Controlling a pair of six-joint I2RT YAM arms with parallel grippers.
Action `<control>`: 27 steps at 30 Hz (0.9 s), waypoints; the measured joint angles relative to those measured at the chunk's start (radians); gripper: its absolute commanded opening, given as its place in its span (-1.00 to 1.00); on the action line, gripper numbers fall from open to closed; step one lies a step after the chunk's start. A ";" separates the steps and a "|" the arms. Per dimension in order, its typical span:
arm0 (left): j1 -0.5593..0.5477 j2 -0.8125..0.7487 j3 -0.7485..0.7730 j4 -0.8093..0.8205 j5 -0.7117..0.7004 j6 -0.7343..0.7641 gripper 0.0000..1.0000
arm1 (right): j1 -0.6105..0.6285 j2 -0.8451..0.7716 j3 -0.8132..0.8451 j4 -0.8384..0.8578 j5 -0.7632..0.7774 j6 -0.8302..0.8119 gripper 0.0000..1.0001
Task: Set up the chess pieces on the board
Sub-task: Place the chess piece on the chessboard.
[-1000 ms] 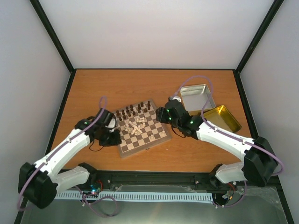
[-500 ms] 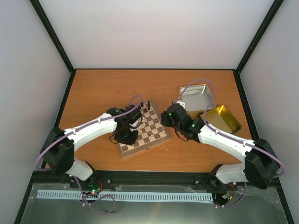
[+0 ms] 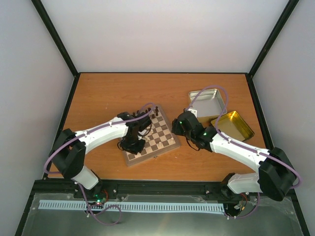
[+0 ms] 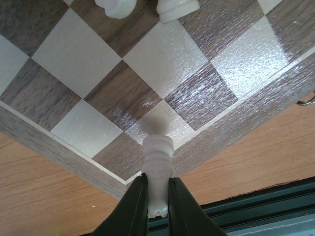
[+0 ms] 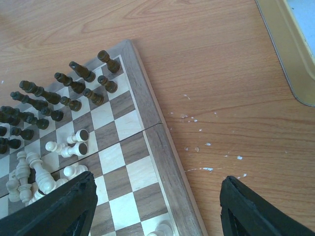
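Observation:
The board (image 3: pixel 165 138) lies at the table's middle, turned at an angle. My left gripper (image 3: pixel 134 143) is above its near-left part. In the left wrist view it (image 4: pixel 157 183) is shut on a cream chess piece (image 4: pixel 157 152), held base-first over the light square next to a corner square of the board (image 4: pixel 74 54) by its rim. Two more cream pieces (image 4: pixel 176 7) show at the top edge. My right gripper (image 3: pixel 178 125) is open and empty over the board's right rim (image 5: pixel 147 113). A heap of cream pieces (image 5: pixel 34 177) lies toppled mid-board. One cream piece (image 5: pixel 160 228) stands near the rim.
Dark brown chessmen (image 5: pixel 64 91) stand in rows at the board's far end, also seen in the top view (image 3: pixel 153 111). A silver tin (image 3: pixel 206 102) and a gold tray (image 3: pixel 234 125) sit at the right; the tray's rim (image 5: pixel 290 54) shows in the right wrist view.
My left arm has swung right from beside the board's left edge to above the board, covering the cream heap in the top view. My right arm has shifted slightly right.

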State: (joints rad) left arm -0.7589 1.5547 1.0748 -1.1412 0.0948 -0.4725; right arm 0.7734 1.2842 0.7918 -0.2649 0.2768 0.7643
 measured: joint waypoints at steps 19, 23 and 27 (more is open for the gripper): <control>-0.001 0.026 0.031 0.007 0.001 0.064 -0.15 | -0.001 -0.044 -0.024 0.014 -0.026 0.022 0.37; -0.001 0.022 0.030 0.022 -0.012 0.055 -0.06 | -0.001 -0.045 -0.030 0.014 -0.027 0.023 0.37; 0.000 -0.025 0.020 0.072 -0.060 0.020 -0.02 | -0.001 -0.045 -0.031 0.016 -0.048 -0.004 0.36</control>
State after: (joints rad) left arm -0.7589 1.5299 1.0950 -1.0687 0.0349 -0.4526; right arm 0.7727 1.2396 0.7612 -0.2489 0.2287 0.7601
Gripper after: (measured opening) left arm 0.482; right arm 0.684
